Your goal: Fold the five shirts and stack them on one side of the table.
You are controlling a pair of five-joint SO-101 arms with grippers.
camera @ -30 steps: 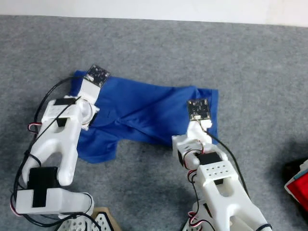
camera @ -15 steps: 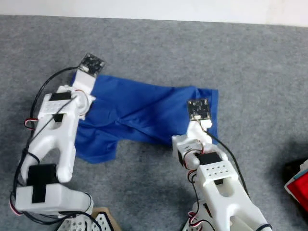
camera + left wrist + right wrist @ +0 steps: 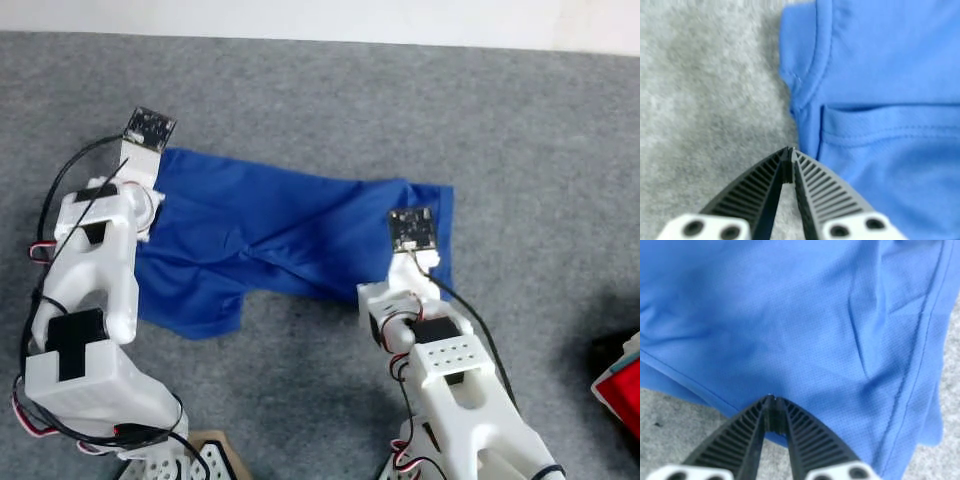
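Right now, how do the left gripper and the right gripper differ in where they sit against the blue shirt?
The left gripper has its tips over the grey table cover, just beside the blue shirt's edge; the right gripper has its tips over the shirt's fabric, just inside a hem. The left gripper is at one end of the shirt, the right gripper at the opposite end. Both are shut.

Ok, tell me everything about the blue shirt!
The blue shirt is thin, fine-knit cloth with stitched hems. It lies spread but rumpled on the grey table, creases crossing its middle. The left pincer is shut beside its sleeve edge; the right pincer is shut over its near hem.
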